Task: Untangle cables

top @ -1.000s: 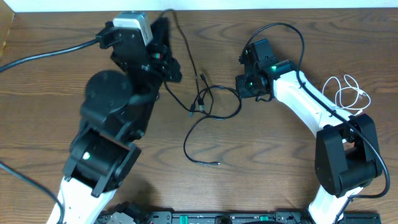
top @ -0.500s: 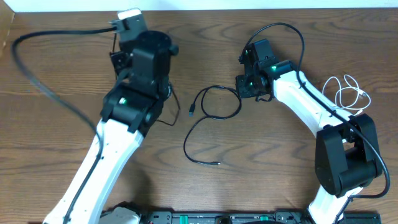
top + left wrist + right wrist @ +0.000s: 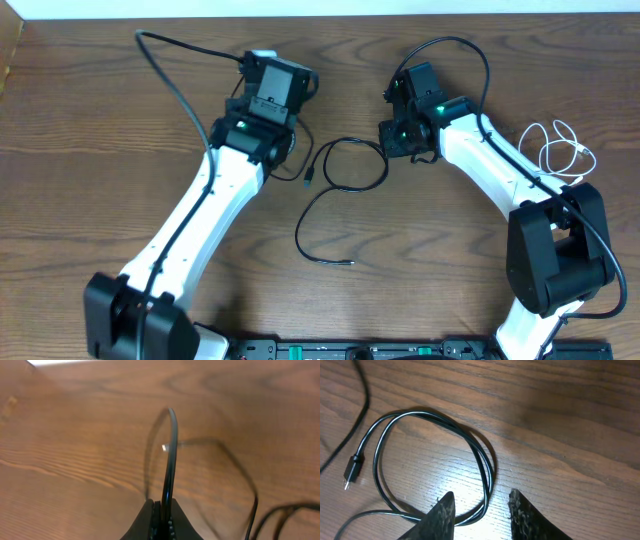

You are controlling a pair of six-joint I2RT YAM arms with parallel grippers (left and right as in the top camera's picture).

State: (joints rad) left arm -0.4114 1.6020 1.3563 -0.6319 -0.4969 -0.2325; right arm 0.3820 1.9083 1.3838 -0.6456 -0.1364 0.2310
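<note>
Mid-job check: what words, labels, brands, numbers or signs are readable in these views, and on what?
None readable.
black cable, white cable, wooden table: no lettering.
left arm, right arm: only green lights, no legible marking.
black rail at the table's near edge: green marks, too small to read.

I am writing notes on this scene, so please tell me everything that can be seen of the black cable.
The black cable is a thin cord with glossy, plastic-looking skin. Its middle lies on the table in a coil of two strands together. A black plug with a metal tip lies beside the coil, and a tail curves toward the arms' bases. The left claw is shut on one stretch, which arches above the wood. The right claw hovers open at the coil's edge.
</note>
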